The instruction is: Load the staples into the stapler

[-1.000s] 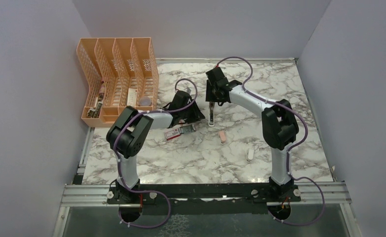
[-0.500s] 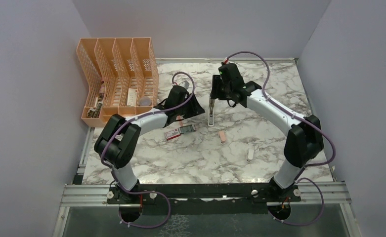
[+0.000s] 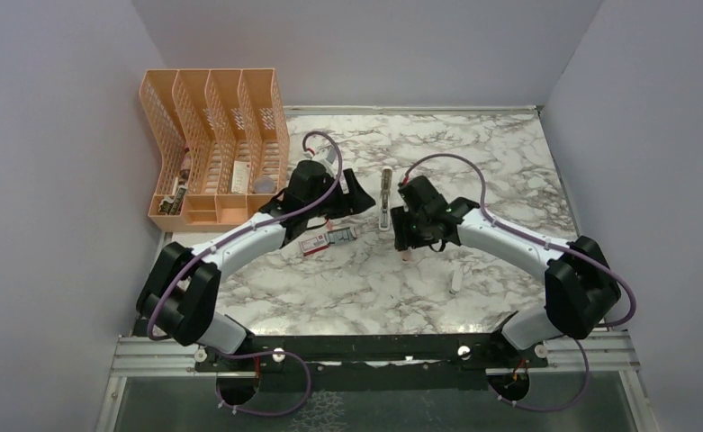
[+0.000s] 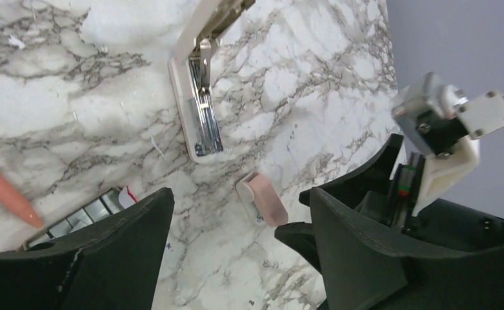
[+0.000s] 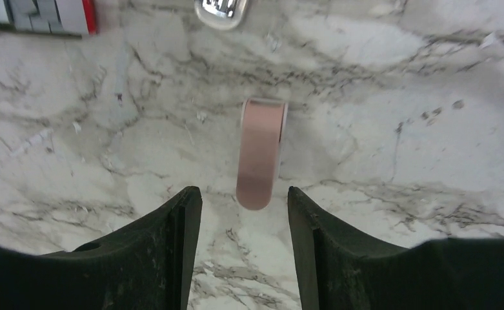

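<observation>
Both claws are spread and empty. The left claw (image 3: 352, 196) hangs over the table just left of the stapler, jaws wide with nothing between them. The right claw (image 5: 242, 194) is low over the table near the stapler's near end. The near tip of the pink block lies between its fingertips (image 5: 188, 200), with no contact visible.

The marble table (image 3: 500, 162) takes up the whole floor of the cell. An orange file rack (image 3: 212, 144) stands at the far-left corner with a few small items in its slots, too small to tell what. The stapler (image 3: 385, 196) lies flat mid-table between the two claws, swung open with the silver channel facing up. The red-and-white box (image 3: 312, 244) lies left of the stapler's near end, beside the left arm. The staples (image 3: 341, 236) show grey at the box's right end, still in it and apart from the stapler. An orange pen (image 4: 0, 187) lies beside the box, only partly in the left wrist view. The pink block (image 5: 260, 154) lies flat just near of the stapler. A small white piece (image 3: 456, 281) lies alone, nearer and to the right.
</observation>
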### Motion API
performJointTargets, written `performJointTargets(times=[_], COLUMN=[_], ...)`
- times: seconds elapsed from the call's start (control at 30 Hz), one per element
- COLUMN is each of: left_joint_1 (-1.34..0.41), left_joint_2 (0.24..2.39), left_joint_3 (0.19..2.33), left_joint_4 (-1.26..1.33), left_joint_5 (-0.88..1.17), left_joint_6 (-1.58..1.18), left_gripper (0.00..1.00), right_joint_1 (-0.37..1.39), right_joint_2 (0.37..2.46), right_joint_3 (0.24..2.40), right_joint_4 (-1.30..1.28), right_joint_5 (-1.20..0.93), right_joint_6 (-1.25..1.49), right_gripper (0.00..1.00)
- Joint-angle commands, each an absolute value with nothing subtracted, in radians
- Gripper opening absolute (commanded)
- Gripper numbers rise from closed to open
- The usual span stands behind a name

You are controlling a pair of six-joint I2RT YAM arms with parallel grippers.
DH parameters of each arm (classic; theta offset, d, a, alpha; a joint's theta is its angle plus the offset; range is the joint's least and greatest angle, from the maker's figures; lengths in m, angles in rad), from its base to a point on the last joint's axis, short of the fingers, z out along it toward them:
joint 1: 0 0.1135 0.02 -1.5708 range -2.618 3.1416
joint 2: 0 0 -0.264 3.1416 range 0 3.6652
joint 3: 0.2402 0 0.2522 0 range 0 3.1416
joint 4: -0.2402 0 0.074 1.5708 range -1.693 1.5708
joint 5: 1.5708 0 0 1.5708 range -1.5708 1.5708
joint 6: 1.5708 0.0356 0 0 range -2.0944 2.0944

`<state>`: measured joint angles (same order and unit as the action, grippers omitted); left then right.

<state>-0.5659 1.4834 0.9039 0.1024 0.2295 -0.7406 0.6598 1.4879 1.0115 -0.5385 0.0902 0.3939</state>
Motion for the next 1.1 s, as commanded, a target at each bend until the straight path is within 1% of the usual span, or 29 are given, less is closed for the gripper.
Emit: performJointTargets(times=[0.0, 0.07, 0.13, 0.4, 0.57, 0.73, 0.9, 1.0, 1.07], left_joint_1=[-0.574, -0.574, -0.573, -0.582, -0.596, -0.614, -0.627, -0.633, -0.634], left_joint_2=[1.407, 1.385, 1.372, 1.342, 1.345, 1.356, 1.359, 1.352, 1.343], left_joint_3=[0.840, 0.819, 0.800, 0.735, 0.708, 0.692, 0.684, 0.675, 0.665], left_joint_4=[0.085, 0.072, 0.063, 0.068, 0.090, 0.112, 0.120, 0.120, 0.122], left_joint_5=[0.269, 0.264, 0.265, 0.282, 0.298, 0.308, 0.303, 0.292, 0.279], left_joint_6=[-0.711, -0.705, -0.701, -0.726, -0.741, -0.752, -0.757, -0.759, -0.762], left_gripper=[0.80, 0.84, 0.86, 0.86, 0.83, 0.81, 0.80, 0.80, 0.80], right_joint_1=[0.705, 0.715, 0.723, 0.730, 0.730, 0.730, 0.730, 0.730, 0.730], right_joint_2=[1.444, 1.441, 1.449, 1.515, 1.545, 1.564, 1.535, 1.506, 1.503], right_joint_3=[0.959, 0.941, 0.927, 0.920, 0.929, 0.935, 0.920, 0.904, 0.903], right_joint_4=[-0.566, -0.547, -0.532, -0.486, -0.472, -0.492, -0.486, -0.478, -0.486], right_joint_5=[0.073, 0.055, 0.055, 0.096, 0.103, 0.152, 0.164, 0.156, 0.167], right_joint_6=[0.431, 0.438, 0.452, 0.484, 0.487, 0.526, 0.555, 0.574, 0.584], right_gripper=[0.56, 0.56, 0.55, 0.44, 0.35, 0.31, 0.19, 0.19, 0.28])
